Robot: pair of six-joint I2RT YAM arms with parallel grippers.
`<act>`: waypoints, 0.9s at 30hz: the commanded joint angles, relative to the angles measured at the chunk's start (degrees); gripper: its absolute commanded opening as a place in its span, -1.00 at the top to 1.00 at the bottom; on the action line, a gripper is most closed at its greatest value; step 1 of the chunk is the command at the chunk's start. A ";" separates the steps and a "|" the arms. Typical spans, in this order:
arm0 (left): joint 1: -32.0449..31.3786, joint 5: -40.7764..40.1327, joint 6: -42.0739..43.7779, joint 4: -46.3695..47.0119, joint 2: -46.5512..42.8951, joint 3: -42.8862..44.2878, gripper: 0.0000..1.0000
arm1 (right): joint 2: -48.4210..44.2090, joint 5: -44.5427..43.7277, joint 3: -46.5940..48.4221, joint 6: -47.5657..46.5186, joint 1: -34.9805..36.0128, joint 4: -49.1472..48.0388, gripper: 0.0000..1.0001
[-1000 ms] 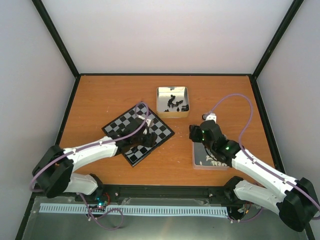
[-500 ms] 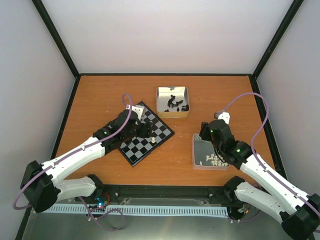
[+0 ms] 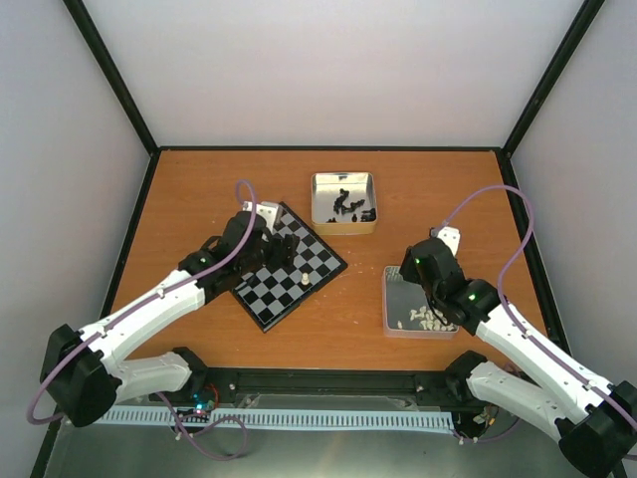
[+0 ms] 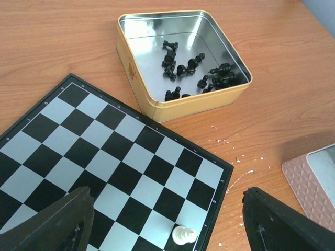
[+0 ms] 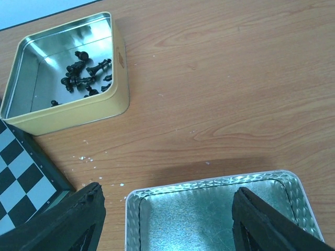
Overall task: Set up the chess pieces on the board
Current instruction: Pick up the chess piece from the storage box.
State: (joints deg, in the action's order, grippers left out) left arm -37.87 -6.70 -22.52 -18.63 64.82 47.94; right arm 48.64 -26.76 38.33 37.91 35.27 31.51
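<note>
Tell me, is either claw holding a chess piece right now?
No. The left claw and the right claw are both open with nothing between their fingers. One white piece stands on the board, not gripped.

Orange-brown wood-grain tabletop (image 3: 199,189). Plain pale grey walls (image 3: 328,70) on three sides, joined by black corner struts (image 3: 111,75). Grey metal ledge (image 3: 328,448) along near edge. Soft, even light.

The left arm (image 3: 149,306) and right arm (image 3: 532,349) both have white shells on their long links and black housings at the joints. A lilac cable (image 3: 493,187) loops loosely along each. The fingers (image 4: 57,219) are broad, matte black wedges.
</note>
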 commanded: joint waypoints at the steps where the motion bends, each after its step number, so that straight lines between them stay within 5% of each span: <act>1: 0.51 -1.65 0.76 0.02 -1.35 2.52 -0.56 | -0.03 -2.58 0.54 2.81 -0.42 2.15 -0.34; 17: 1.57 -12.48 -0.15 -2.63 -9.72 2.87 -0.57 | 4.91 7.65 4.23 5.62 -5.17 8.62 -0.20; 27: 1.63 -11.33 0.35 2.09 -18.35 -3.60 -0.61 | 9.64 9.35 6.73 12.15 -5.38 16.57 -0.05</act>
State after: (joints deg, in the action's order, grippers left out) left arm -36.62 -17.65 -22.61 -18.83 47.66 44.95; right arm 56.05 -16.71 43.24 45.47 30.46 42.44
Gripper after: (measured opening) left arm 0.802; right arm 0.526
